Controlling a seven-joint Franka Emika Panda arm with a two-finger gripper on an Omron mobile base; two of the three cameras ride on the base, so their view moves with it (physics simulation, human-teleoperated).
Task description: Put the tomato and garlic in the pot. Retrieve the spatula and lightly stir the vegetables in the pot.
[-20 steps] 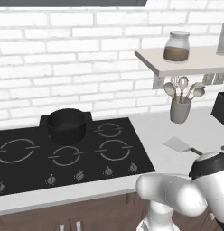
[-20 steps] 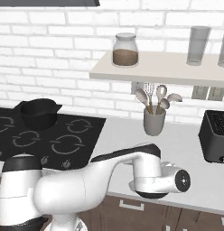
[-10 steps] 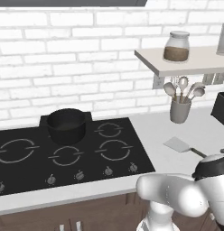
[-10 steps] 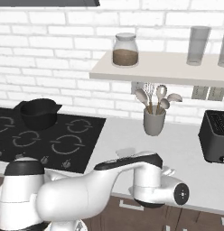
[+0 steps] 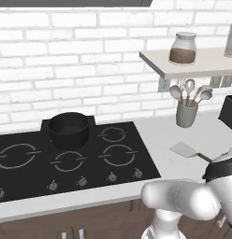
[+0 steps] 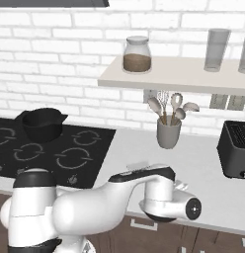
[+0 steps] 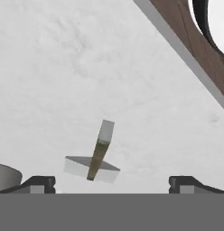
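The arm bends low over the tabletop's (image 5: 160,135) right side, its pincer (image 7: 109,182) spread wide (holding nothing) above the spatula (image 7: 96,158), far right of the pot (image 5: 68,129).

Pot (image 5: 68,129) on back burner, spatula (image 5: 185,150) flat on counter (image 5: 160,135) nr utensil crock (image 5: 186,115).

The arm's forearm and wrist sink lower over the worktop (image 6: 203,168) front edge. They swing rightward (base views themselves unshifted).
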